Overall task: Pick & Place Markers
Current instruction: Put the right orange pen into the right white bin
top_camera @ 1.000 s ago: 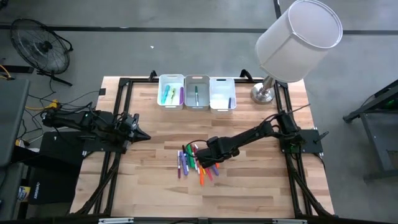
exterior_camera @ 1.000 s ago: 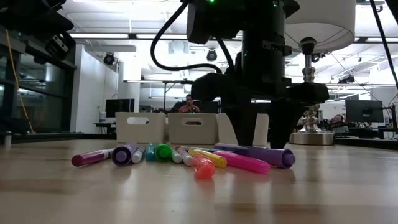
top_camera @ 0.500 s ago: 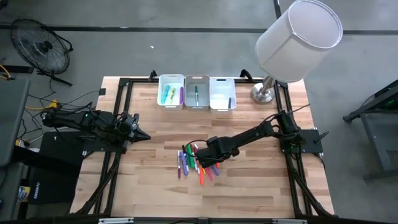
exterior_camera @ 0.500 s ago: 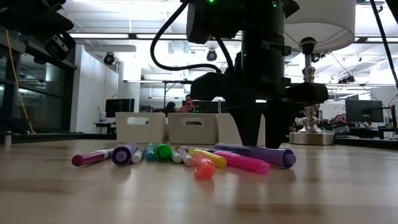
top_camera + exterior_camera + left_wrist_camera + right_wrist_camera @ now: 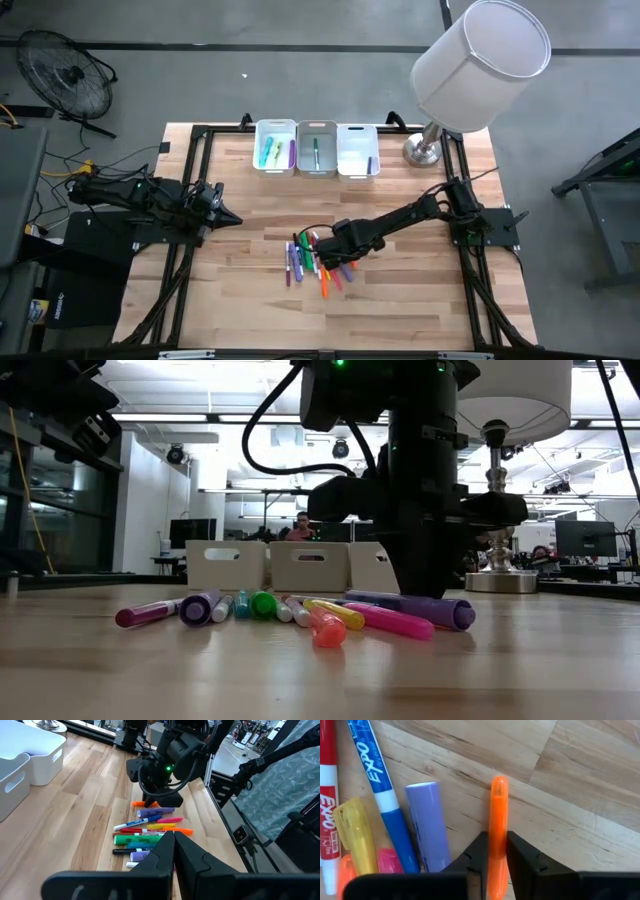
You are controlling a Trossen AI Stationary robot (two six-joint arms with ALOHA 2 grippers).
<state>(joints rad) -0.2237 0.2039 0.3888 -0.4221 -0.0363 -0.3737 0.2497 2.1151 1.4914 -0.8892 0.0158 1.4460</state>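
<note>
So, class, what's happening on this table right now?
The right gripper is down at the pile of markers in the middle of the wooden table, its fingers closed on an orange marker that lies on the wood beside a purple one. The left gripper waits shut at the table's left side. Two white bins and a grey one stand at the far edge, with a few markers already inside.

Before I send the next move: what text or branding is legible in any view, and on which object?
"EXPO" on the blue marker, right wrist view.
"EXPO" on the red marker beside it.
Printing on the markers in the left wrist view: too small to read.
Nothing readable on the bins, the lamp or the orange marker.
</note>
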